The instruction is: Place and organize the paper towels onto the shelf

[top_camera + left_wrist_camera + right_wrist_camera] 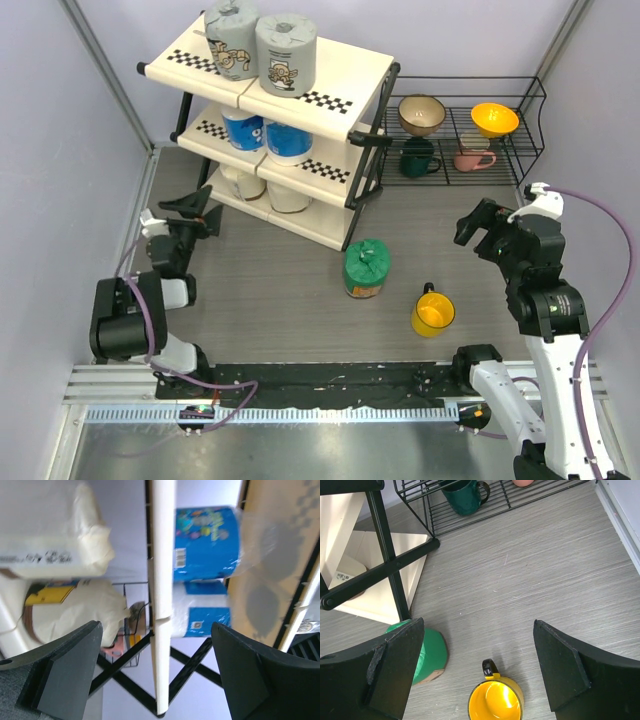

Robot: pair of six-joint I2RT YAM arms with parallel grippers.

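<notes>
The shelf (330,72) stands at the back left. It holds two grey paper towels (286,52) on the top tier, two blue-and-white ones (287,140) on the middle tier and two cream ones (290,195) on the bottom tier. The green roll (366,268) stands on the table in front of the shelf's right end. My left gripper (195,212) is open and empty at the shelf's left end; its wrist view shows a shelf panel edge (162,580), blue rolls (206,540) and cream rolls (50,530). My right gripper (478,232) is open and empty, up and to the right of the green roll (432,652).
A yellow mug (432,313) stands right of the green roll and shows between my right fingers (495,700). A black wire rack (460,145) at the back right holds bowls and mugs, including a dark green mug (465,497). Walls close in both sides.
</notes>
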